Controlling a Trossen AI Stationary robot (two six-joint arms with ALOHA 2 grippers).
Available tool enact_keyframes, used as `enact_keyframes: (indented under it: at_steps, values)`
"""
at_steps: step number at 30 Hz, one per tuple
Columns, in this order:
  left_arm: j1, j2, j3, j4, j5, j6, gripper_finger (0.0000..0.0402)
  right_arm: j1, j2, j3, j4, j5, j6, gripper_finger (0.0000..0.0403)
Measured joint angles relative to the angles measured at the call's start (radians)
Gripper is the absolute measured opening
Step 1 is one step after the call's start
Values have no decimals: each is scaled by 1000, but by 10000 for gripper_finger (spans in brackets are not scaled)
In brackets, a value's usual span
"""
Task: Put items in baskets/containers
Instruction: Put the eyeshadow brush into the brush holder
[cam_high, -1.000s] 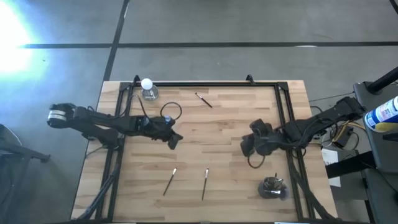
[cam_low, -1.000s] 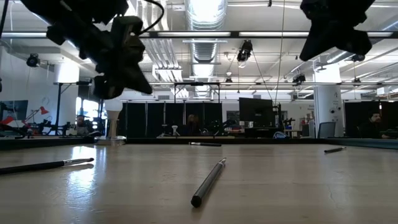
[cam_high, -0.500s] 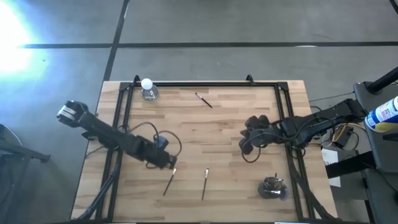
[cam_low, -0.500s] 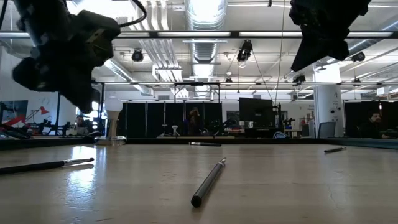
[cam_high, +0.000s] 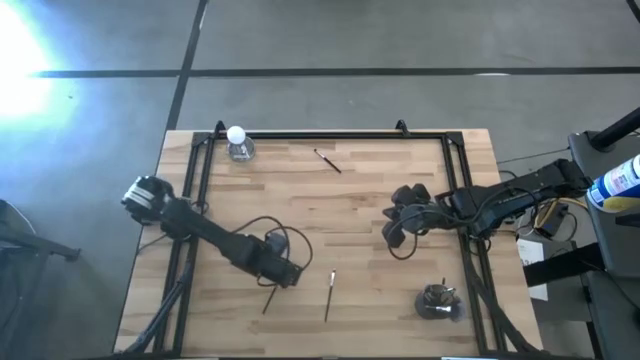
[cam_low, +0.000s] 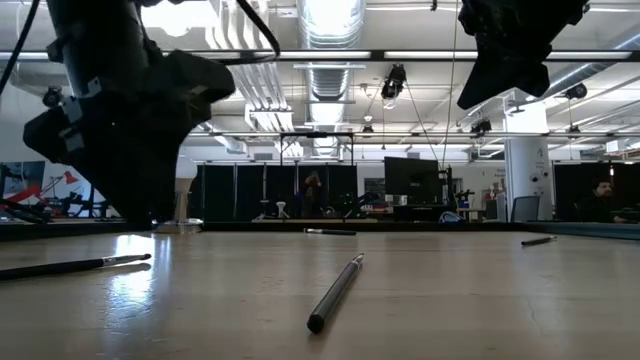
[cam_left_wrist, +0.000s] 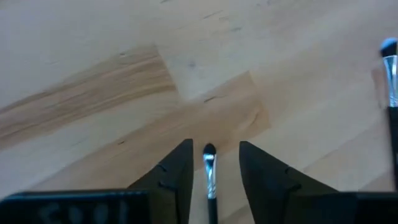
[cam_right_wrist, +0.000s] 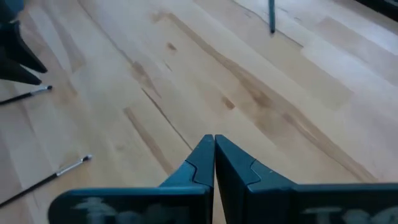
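Three thin dark brushes with pale tips lie flat on the wooden table (cam_high: 360, 205). One lies near the front (cam_high: 268, 297), a second just right of it (cam_high: 329, 295), and a third by the far edge (cam_high: 327, 160). My left gripper (cam_left_wrist: 214, 171) hangs open over the left front brush (cam_left_wrist: 210, 177). Its fingers stand on either side of the brush's head end, apart from it. A small dark round cup (cam_high: 438, 302) stands at the front right. My right gripper (cam_right_wrist: 214, 155) is shut and hovers above the table's right half (cam_high: 395, 235), holding nothing.
A clear bottle with a white cap (cam_high: 238, 143) stands at the far left corner. A black frame (cam_high: 330, 135) runs along the far edge and down both sides. Bare wood lies between the two grippers. The low view shows the second brush (cam_low: 335, 290) pointing at the camera.
My left gripper has swung from the table's left middle toward the near edge and somewhat right. It has sunk and tipped to point more steeply down, and now hangs over the left front brush. My right gripper has rolled a little, nearly in place. No brush has moved.
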Motion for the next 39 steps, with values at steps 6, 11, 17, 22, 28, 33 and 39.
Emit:
enact_keyframes:
  at_steps: [6, 11, 17, 22, 28, 33, 39]
  values:
    - [1, 97, 46, -40, 39, -64, 128, 1, 0, 0, 0, -4, -8, 8]
    - [1, 135, 71, -70, 28, -120, 128, 1, 0, 0, 0, -5, -34, 8]
    - [0, 139, 69, -77, 16, -127, 89, 1, 0, 0, 0, -5, -63, 8]
    - [0, 139, 68, -103, 15, -120, 11, 1, 0, 0, 1, -4, -65, 8]
    - [2, 104, 62, -131, -1, -76, 2, 1, 0, 0, 4, -4, -63, 8]
    - [8, 8, 63, -141, -109, -75, 1, 0, 0, 0, 8, -3, -76, 8]
    - [8, -145, 62, -40, -379, 30, 0, 0, -12, 0, 5, -4, -90, 8]
